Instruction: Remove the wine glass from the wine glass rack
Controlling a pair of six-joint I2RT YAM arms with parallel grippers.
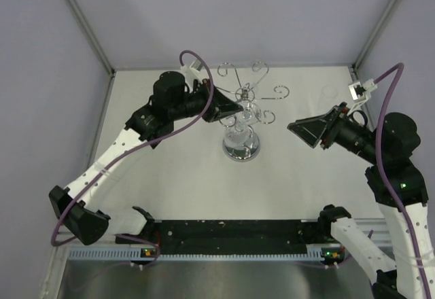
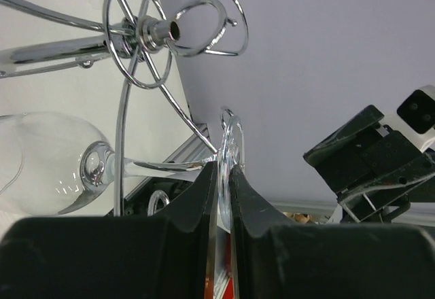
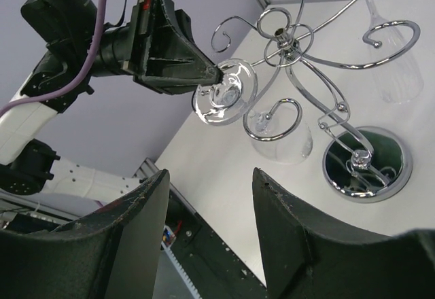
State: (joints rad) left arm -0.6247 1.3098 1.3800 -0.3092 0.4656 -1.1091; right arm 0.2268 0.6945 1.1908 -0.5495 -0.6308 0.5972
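Observation:
The chrome wine glass rack (image 1: 253,90) stands mid-table on its round mirrored base (image 1: 241,148). My left gripper (image 2: 223,166) is shut on the rim of the clear wine glass's flat foot (image 3: 224,96). The glass is tilted, with its stem (image 2: 160,166) running past a rack wire to the bowl (image 2: 41,163). From the right wrist, the bowl (image 3: 282,143) hangs beside a scroll loop (image 3: 272,119). I cannot tell whether the stem is free of that arm. My right gripper (image 1: 293,128) hovers open to the right of the rack, holding nothing (image 3: 210,173).
A second clear glass (image 3: 397,68) hangs from another rack arm on the far side. A black rail (image 1: 231,234) runs along the near table edge between the arm bases. Grey enclosure walls with metal corner posts (image 1: 81,20) bound the table.

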